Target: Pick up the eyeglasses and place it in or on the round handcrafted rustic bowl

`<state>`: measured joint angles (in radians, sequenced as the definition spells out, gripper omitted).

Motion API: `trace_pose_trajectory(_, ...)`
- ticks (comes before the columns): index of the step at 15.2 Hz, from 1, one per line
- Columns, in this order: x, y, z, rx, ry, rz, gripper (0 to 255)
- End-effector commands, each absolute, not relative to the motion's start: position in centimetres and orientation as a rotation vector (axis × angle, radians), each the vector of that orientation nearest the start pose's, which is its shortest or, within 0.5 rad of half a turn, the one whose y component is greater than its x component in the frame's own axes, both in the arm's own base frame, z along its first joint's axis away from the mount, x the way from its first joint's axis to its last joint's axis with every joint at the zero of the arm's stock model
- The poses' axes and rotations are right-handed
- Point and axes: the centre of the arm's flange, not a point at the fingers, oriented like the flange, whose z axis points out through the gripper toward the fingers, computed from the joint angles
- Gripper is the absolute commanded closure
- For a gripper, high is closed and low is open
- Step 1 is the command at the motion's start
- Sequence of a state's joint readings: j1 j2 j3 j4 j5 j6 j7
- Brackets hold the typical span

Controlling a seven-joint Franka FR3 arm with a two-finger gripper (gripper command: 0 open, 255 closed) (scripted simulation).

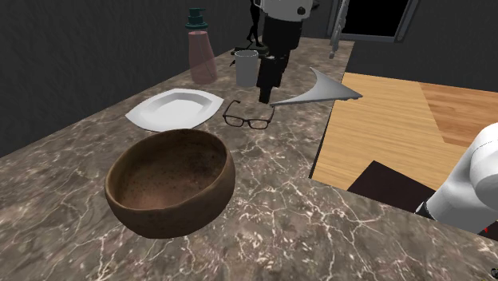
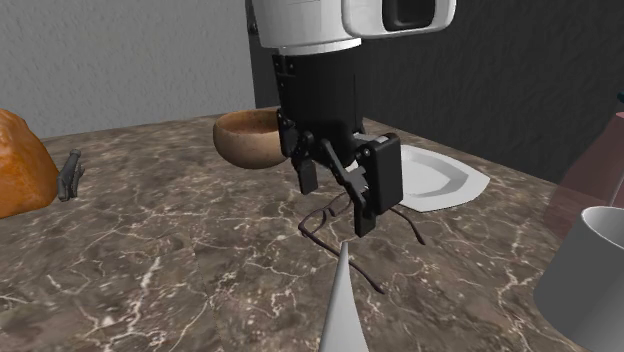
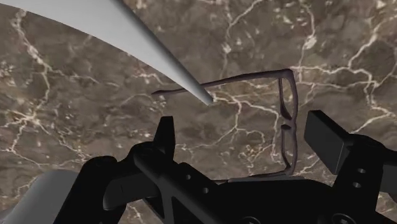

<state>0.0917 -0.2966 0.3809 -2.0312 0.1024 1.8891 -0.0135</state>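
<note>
The dark-framed eyeglasses (image 1: 249,116) lie on the marble counter, temples unfolded, between the white plate and a grey pointed shape. My black gripper (image 1: 267,94) hangs just above their far side, open, with nothing between its fingers. In the second exterior view the gripper (image 2: 338,197) hovers over the eyeglasses (image 2: 345,228) without touching them. Along the hand, the eyeglasses (image 3: 286,121) have their front frame close to one finger (image 3: 327,137), and the gripper (image 3: 248,137) stands wide. The round brown rustic bowl (image 1: 170,182) sits upright toward the counter's front, a short way from the glasses.
A white plate (image 1: 175,108) lies beside the glasses. A grey cup (image 1: 247,67) and a pink soap dispenser (image 1: 200,53) stand behind. A grey curved pointed shape (image 1: 319,91) reaches in near the gripper. The counter edge drops to wooden floor (image 1: 399,120).
</note>
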Motion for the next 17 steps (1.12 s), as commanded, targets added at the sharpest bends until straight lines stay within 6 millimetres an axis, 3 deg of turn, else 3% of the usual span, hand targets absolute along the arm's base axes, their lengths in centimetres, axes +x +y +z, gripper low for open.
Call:
trace_pose_trajectory(1,43.0,27.1,56.5,-3.027,-0.744,-0.199,0)
trace_pose_trajectory(5,44.1,31.8,54.9,-3.015,-0.827,-0.180,0)
trace_pose_trajectory(12,44.5,32.0,51.2,-3.015,-0.827,-0.180,0)
trace_pose_trajectory(17,44.5,32.0,50.9,-3.015,-0.827,-0.180,0)
